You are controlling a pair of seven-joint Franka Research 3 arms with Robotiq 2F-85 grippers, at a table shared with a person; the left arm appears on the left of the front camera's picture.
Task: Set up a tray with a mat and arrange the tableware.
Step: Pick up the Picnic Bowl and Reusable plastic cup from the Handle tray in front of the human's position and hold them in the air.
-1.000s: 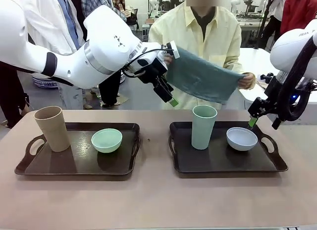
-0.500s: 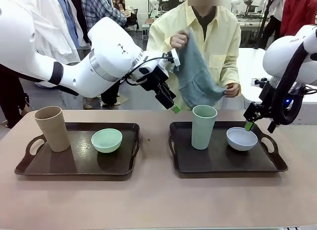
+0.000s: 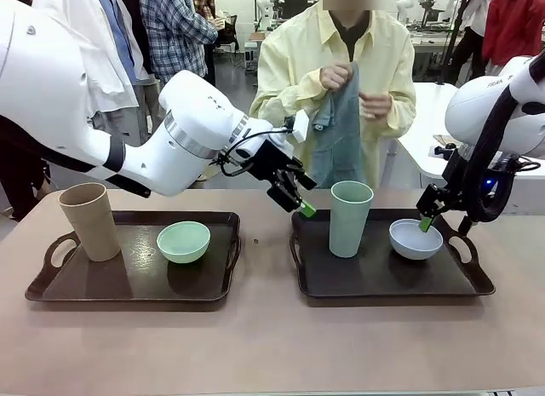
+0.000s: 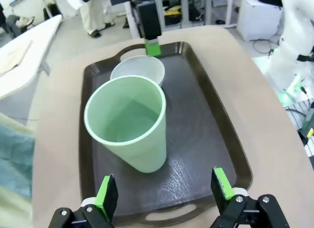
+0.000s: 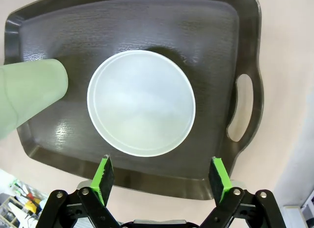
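Observation:
On the right tray [image 3: 375,281] stand a pale green tumbler [image 3: 351,217] and a whitish bowl [image 3: 415,238]. The left tray [image 3: 128,285] carries a tan tumbler [image 3: 89,221] and a mint bowl [image 3: 183,241]. Across the table, a person holds a teal mat [image 3: 339,132] bunched at chest height. My left gripper [image 3: 300,200] hovers open just left of the pale green tumbler [image 4: 127,120], which sits ahead of its fingers [image 4: 164,193]. My right gripper [image 3: 444,224] hangs open directly over the whitish bowl [image 5: 141,103], its jaws [image 5: 161,176] narrower than the bowl.
Both trays are dark with cut-out handles, side by side on the tan table [image 3: 272,345]. The right tray's handle [image 5: 240,108] lies beside the bowl. Other people stand behind the person in yellow [image 3: 289,64].
The person has gathered the spread mat into a bunch at the chest. My left gripper has dropped toward the pale green tumbler. My right gripper has moved down and left over the whitish bowl.

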